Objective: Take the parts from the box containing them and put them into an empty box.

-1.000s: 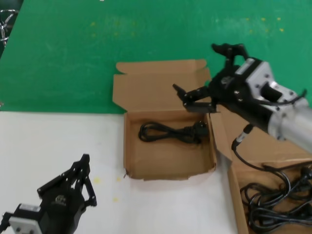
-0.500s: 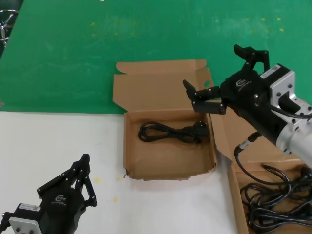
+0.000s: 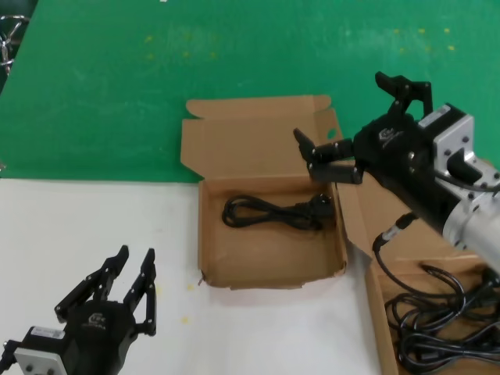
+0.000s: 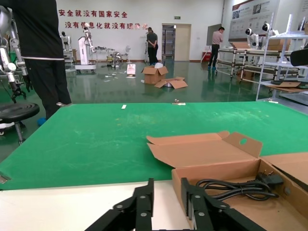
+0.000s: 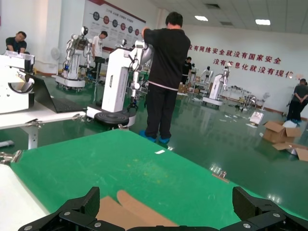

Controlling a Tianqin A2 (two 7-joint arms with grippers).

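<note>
Cords (image 3: 437, 320) wait in our box (image 3: 380, 312), so our right gripper (image 3: 361, 125) hangs wide and unladen above the second box (image 3: 205, 234), left gripper (image 3: 125, 275) parked, jaws narrowly parted.

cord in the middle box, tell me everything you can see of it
One thin black power cord lies flat on the floor of the open brown cardboard box, in its far half. It is looped into a long, loose bundle running across the box, the moulded plug at the end nearest the right wall. Nothing grips it: the right gripper hangs open above that corner, clear of it.

Two cardboard boxes (image 3: 269, 226) (image 3: 375, 301); one cord (image 3: 273, 212) in first, tangled cords (image 3: 437, 320) in second.
</note>
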